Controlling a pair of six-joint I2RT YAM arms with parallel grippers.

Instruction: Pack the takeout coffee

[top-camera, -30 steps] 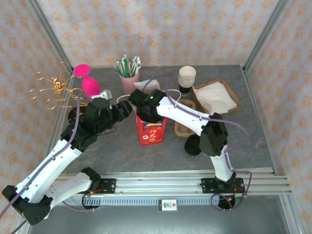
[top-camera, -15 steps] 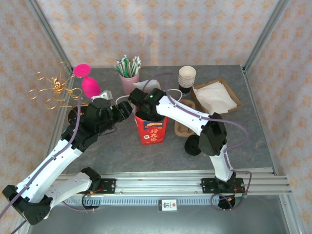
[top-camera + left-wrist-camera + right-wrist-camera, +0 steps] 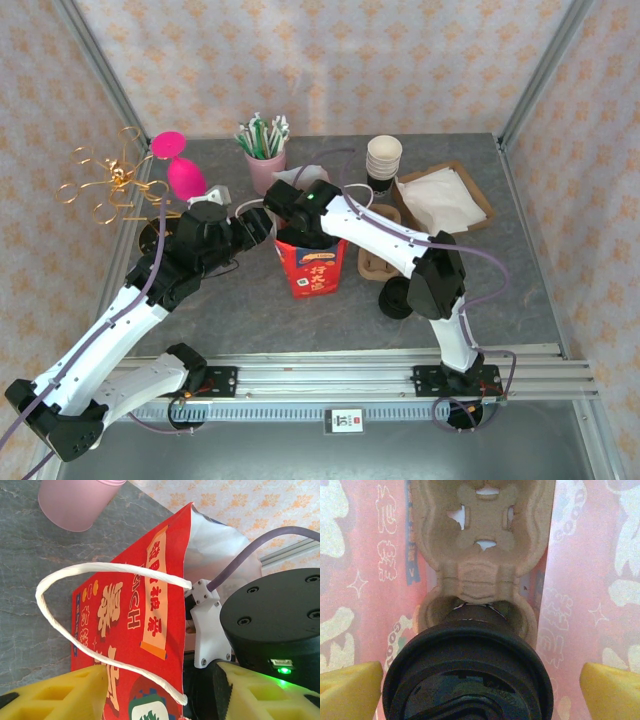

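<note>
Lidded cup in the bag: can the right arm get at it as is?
Likely yes. The right arm is down inside the bag, its jaws open either side of the cup in its carrier, with nothing between them and the lid.

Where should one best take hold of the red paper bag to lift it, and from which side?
Probably the white rope handle, from the left side: it loops out free of the red paper bag there, while the right arm occupies its mouth.
</note>
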